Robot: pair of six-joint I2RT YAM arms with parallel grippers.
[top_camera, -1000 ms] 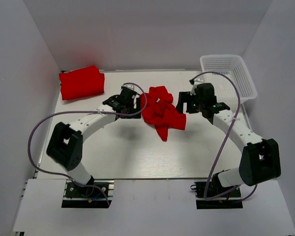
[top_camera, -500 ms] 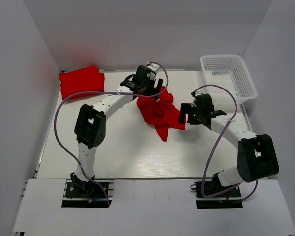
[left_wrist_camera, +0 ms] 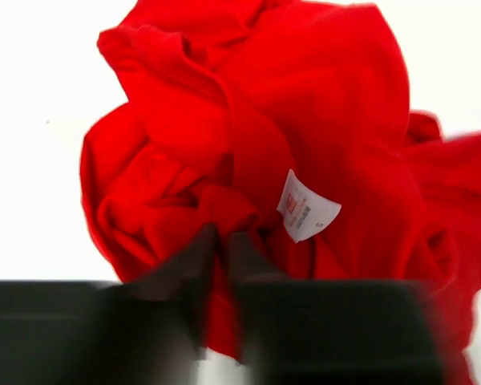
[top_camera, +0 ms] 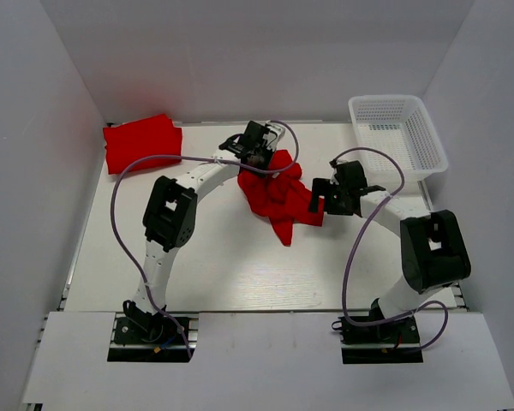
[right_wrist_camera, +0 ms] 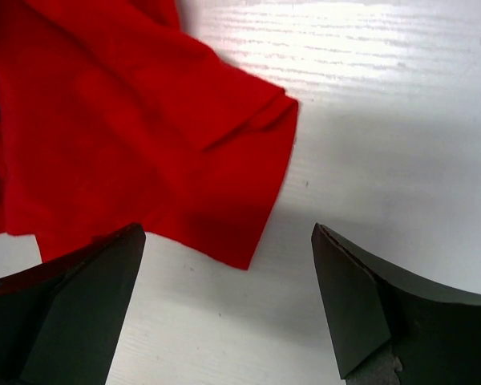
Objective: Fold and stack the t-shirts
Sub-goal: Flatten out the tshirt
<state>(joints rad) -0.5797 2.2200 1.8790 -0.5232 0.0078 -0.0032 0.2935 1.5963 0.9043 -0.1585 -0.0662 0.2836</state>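
Note:
A crumpled red t-shirt [top_camera: 283, 199] lies in the middle of the table. My left gripper [top_camera: 260, 161] reaches over its far edge. In the left wrist view its fingers stand almost together, with a fold of the red t-shirt [left_wrist_camera: 305, 120] pinched between them, close to a white label [left_wrist_camera: 307, 207]. My right gripper [top_camera: 319, 197] is at the shirt's right side, open. In the right wrist view its gripper [right_wrist_camera: 227, 230] straddles a flat corner of the red cloth [right_wrist_camera: 104, 120], touching nothing. A second red t-shirt [top_camera: 142, 143] lies folded at the back left corner.
A white mesh basket [top_camera: 428, 141] stands at the back right, partly off the table's edge. White walls close in the left, back and right sides. The white table [top_camera: 214, 265] shows bare wood-grain surface in front of the crumpled shirt.
My left arm swung from the shirt's left side to its far edge, and its gripper closed on the cloth. My right gripper came down and in towards the shirt's right corner, staying open.

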